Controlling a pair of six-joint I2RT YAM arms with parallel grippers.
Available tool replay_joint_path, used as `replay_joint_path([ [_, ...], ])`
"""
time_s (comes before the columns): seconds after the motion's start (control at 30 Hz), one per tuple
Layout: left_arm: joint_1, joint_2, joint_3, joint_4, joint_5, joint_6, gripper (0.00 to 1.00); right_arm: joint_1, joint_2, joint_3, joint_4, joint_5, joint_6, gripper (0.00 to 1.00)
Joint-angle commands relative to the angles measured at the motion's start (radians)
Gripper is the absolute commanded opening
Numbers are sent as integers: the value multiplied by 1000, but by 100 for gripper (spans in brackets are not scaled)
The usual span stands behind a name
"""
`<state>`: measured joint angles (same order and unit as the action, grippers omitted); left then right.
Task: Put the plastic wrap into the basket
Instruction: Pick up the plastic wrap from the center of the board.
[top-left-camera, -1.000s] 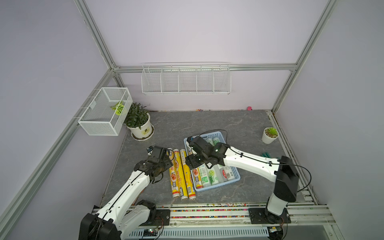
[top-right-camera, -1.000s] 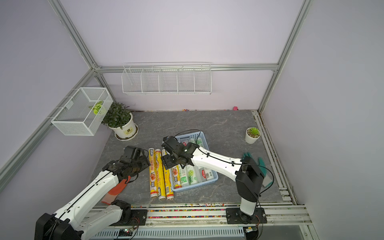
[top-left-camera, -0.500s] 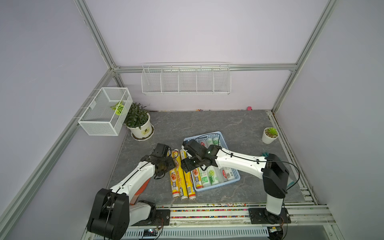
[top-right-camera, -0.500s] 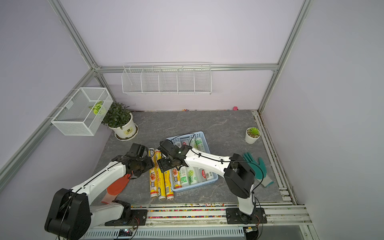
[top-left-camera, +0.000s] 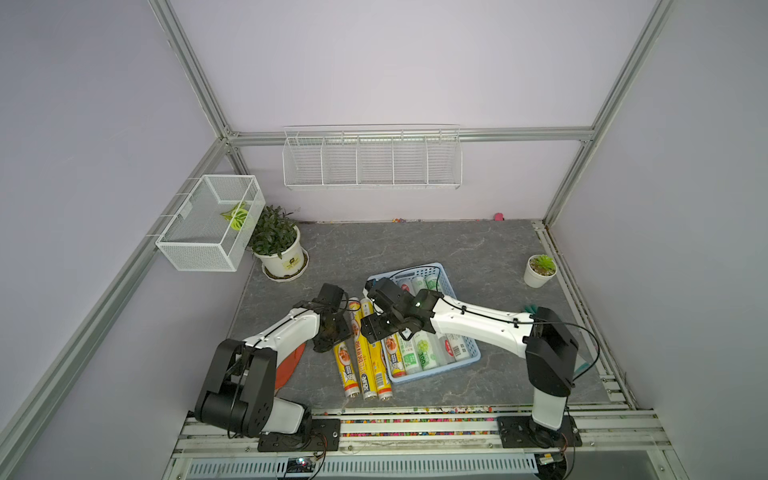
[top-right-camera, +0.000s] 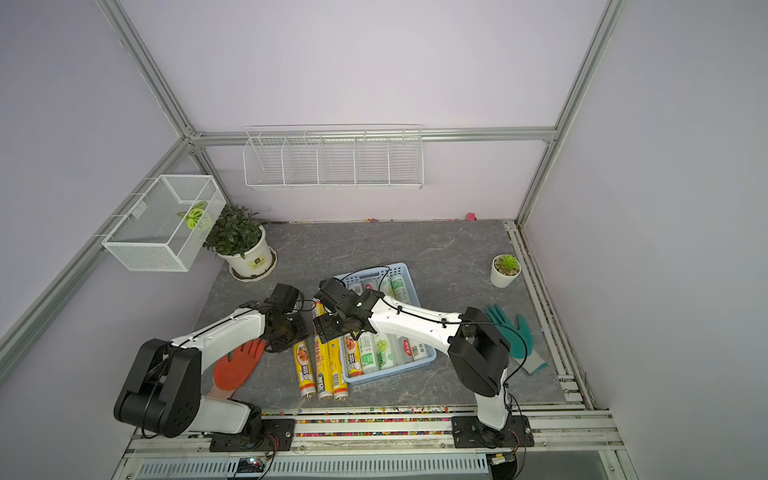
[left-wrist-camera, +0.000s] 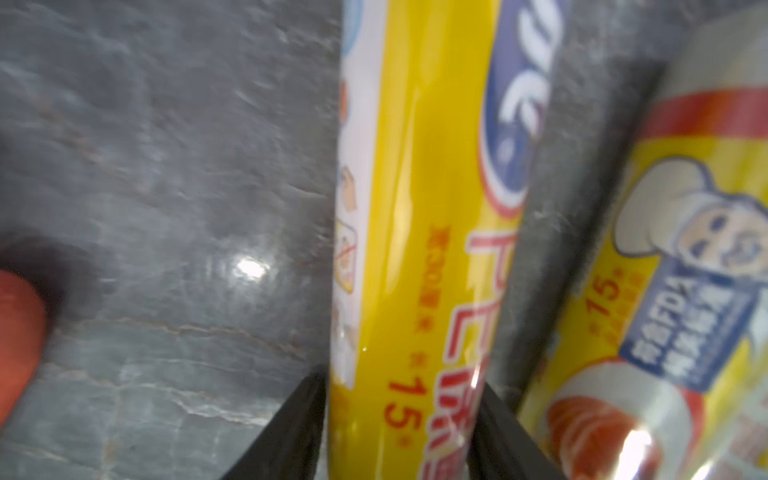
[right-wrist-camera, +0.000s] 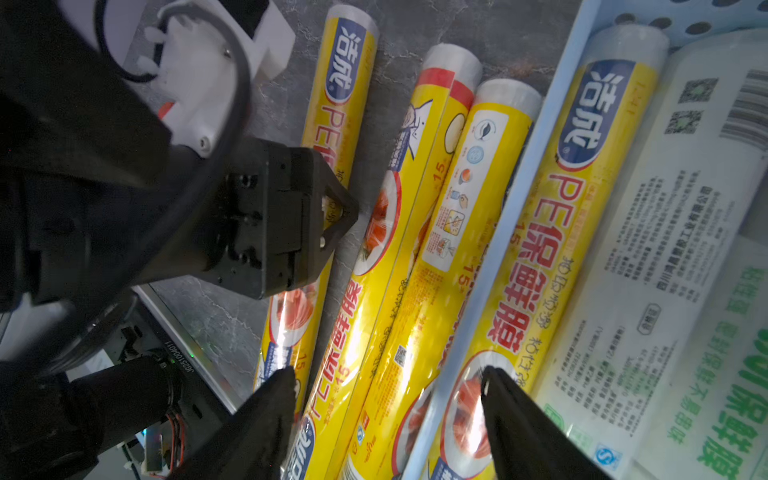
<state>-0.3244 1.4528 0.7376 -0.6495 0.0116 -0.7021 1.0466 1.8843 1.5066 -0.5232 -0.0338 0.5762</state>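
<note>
The left fingers (left-wrist-camera: 305, 419), wider a second earlier, are now closed around the plastic wrap roll (left-wrist-camera: 415, 249) lying on the tabletop (left-wrist-camera: 166, 187) farthest from the basket (top-left-camera: 471, 347), so a lift is judged ready, while the right fingers (right-wrist-camera: 266, 419) are held open.

In a top view the orange glove (top-left-camera: 286, 368) lies mostly under the left arm, and the green glove (top-left-camera: 530, 309) shows only fingertips past the right arm. That arm covers the middle of the plastic wrap rolls (top-left-camera: 422, 353) in the basket (top-left-camera: 434, 371). The left wrist view is blurred: the yellow roll (left-wrist-camera: 415, 208) runs off two edges, and only the tips of the left gripper (left-wrist-camera: 399, 374) show — pressing or merely flanking it, unclear. The right wrist view's edge cuts off the right gripper (right-wrist-camera: 386, 374). The pink speck (top-left-camera: 498, 216) by the back wall — too small to identify.
</note>
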Motion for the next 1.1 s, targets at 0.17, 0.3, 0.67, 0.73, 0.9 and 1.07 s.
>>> replay_joint_path([
  [0.17,5,87,32,-57,-62,-5,39,-2,-30,-6,-7,63,13,76],
  [0.3,4,28,62,-117,-89,-11,29,-7,-57,-19,-14,102,20,76],
  [0.67,-11,-237,311,-279,-23,95,16,-29,-220,-145,-13,325,92,76],
  [0.73,-18,-257,335,-244,37,85,15,-44,-258,-176,-12,352,103,77],
  [0.9,-116,-253,382,-67,171,27,15,-111,-376,-290,32,348,132,77],
  [1.07,-233,-144,451,110,250,-57,15,-209,-503,-423,54,335,172,78],
])
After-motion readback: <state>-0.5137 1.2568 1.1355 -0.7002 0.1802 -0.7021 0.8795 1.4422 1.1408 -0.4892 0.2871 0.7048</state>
